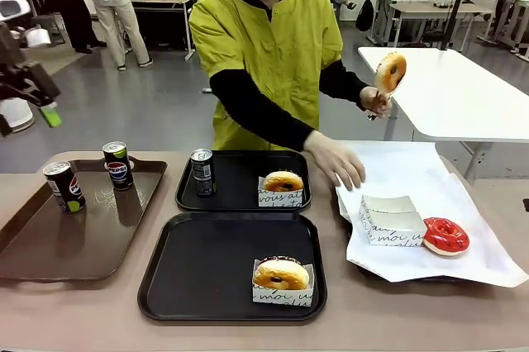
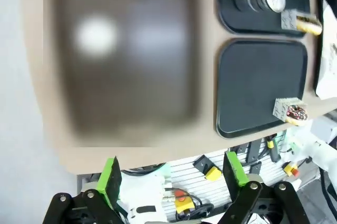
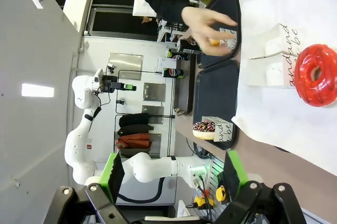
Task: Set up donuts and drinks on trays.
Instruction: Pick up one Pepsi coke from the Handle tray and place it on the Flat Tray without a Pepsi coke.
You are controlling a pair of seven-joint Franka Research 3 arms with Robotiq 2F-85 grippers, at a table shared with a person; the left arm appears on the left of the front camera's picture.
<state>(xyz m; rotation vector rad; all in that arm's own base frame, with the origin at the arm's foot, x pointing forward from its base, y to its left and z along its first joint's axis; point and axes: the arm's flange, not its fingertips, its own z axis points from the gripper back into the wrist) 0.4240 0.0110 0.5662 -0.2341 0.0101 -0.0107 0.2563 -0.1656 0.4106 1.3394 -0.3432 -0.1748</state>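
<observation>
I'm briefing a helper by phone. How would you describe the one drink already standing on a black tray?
On the table, find the far black tray of the two in the middle. The can stands upright at its left end, beside a boxed donut. Unlike the two cans on the brown tray, it shares its tray with a donut.

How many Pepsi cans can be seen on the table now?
3. One can and a second can stand on the brown tray; the third can stands on the far black tray. None seems hidden.
</observation>
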